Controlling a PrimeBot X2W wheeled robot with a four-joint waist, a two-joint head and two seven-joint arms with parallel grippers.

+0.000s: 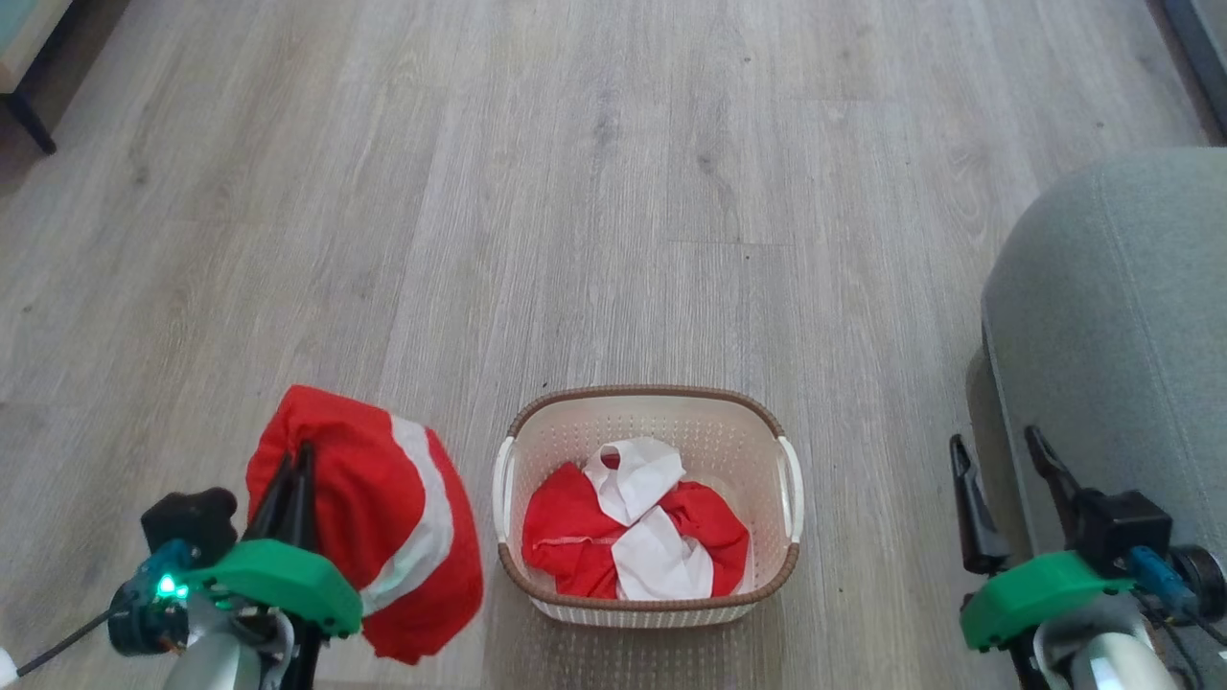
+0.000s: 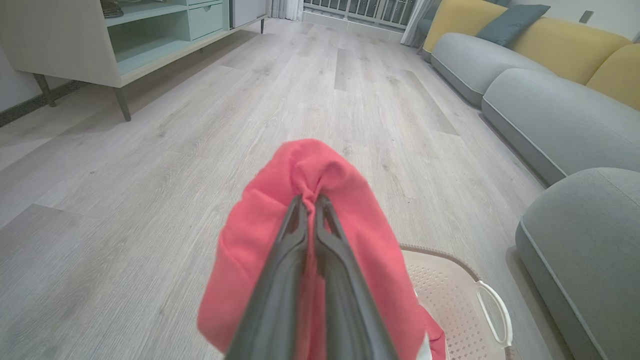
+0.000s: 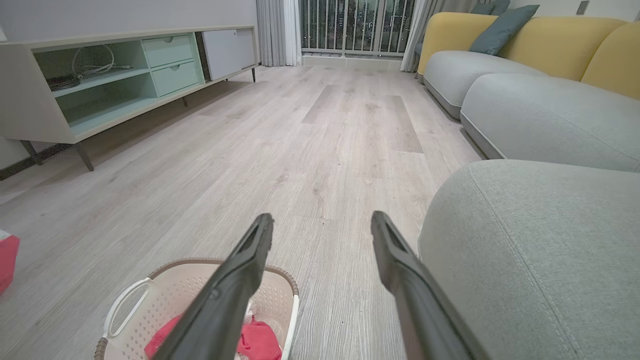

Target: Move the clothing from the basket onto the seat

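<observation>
A home living room: long sofa (image 3: pixel 525 110), sideboard (image 3: pixel 100 80), wood floor (image 1: pixel 575 192).

Even soft indoor light, faint shadows, sharp head view, wide-angle bending in wrist views

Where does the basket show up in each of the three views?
Head view: basket at lower centre, on the floor.
Left wrist view: lower right corner, just right of the held clothing.
Right wrist view: bottom left.
Shared landmark: the grey-green seat lies to the basket's right in every view.
</observation>
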